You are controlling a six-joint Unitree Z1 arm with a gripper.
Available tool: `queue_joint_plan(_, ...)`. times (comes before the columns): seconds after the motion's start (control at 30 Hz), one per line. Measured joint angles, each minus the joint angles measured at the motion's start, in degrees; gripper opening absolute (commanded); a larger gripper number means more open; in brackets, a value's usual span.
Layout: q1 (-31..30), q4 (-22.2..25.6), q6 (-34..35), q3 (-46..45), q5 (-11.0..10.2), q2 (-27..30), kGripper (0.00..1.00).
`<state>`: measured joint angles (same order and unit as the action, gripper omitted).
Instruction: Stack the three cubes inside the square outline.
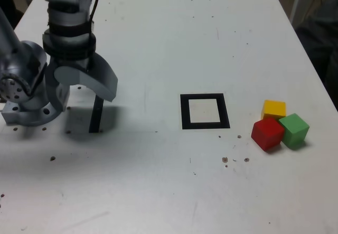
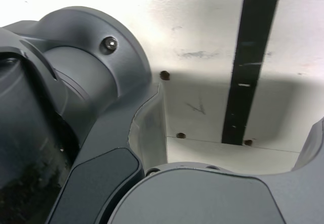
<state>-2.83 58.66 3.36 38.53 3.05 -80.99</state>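
Three cubes sit touching in a cluster at the exterior view's right: a red cube (image 1: pixel 267 133) in front, a yellow cube (image 1: pixel 274 109) behind it, and a green cube (image 1: pixel 294 130) to their right. The square outline (image 1: pixel 185 111), a black frame with a white centre, lies on the table to their left with nothing in it. My gripper (image 1: pixel 84 99) hangs far off at the exterior view's left, pointing down just above the table, open and holding nothing. No cube and no outline shows in the wrist view.
A narrow black strip (image 1: pixel 96 115) lies on the white table (image 1: pixel 158 44) under the gripper and also shows as the strip (image 2: pixel 250 67) in the wrist view. The arm's grey base (image 1: pixel 26 94) stands at the left edge. Dark objects sit past the right edge.
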Motion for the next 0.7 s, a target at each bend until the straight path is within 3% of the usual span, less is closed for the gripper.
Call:
queue_joint_plan(0.5,0.00,0.31,0.00,1.46,-0.44,0.41,0.99)
queue_joint_plan(0.7,0.02,1.96,-2.51,4.08,-4.07,-0.80,0.98)
